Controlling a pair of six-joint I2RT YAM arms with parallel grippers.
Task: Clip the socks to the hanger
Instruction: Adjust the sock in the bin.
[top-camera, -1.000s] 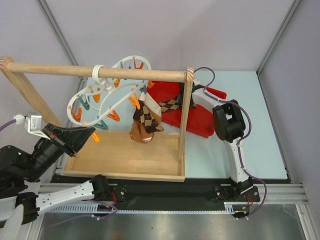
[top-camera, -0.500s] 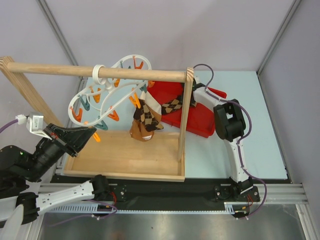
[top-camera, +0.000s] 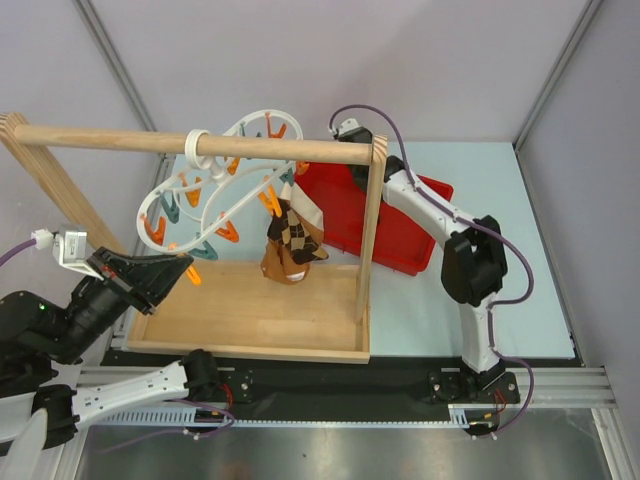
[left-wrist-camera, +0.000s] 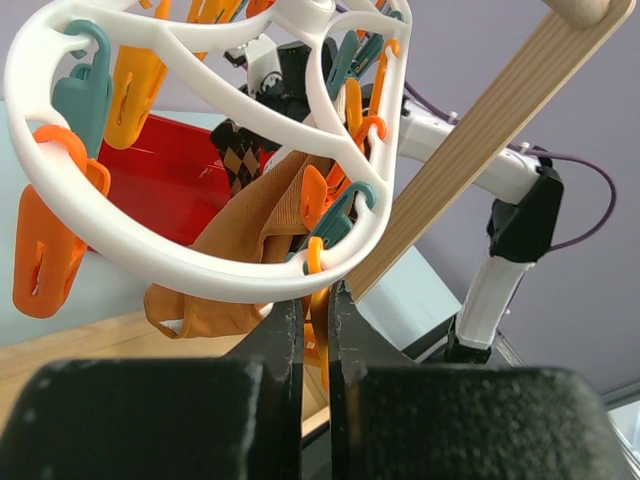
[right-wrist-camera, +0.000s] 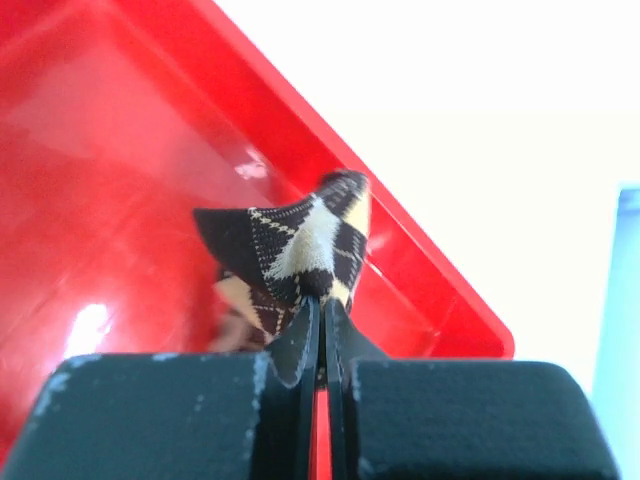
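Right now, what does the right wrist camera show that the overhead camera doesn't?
Only the right wrist view shows the right gripper pinching a brown-and-cream argyle fabric sock. Only the overhead view shows the white wavy plastic hanger on the wooden rod, a second sock clipped to it, and the left gripper nipping an orange peg. Both show the red plastic tray.

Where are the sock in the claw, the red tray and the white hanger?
sock (right-wrist-camera: 300, 240): right wrist view, on the patterned fold sticking up.
red tray (top-camera: 395, 245): top external view, on its bare floor.
white hanger (left-wrist-camera: 200, 282): left wrist view, on its lower rim.
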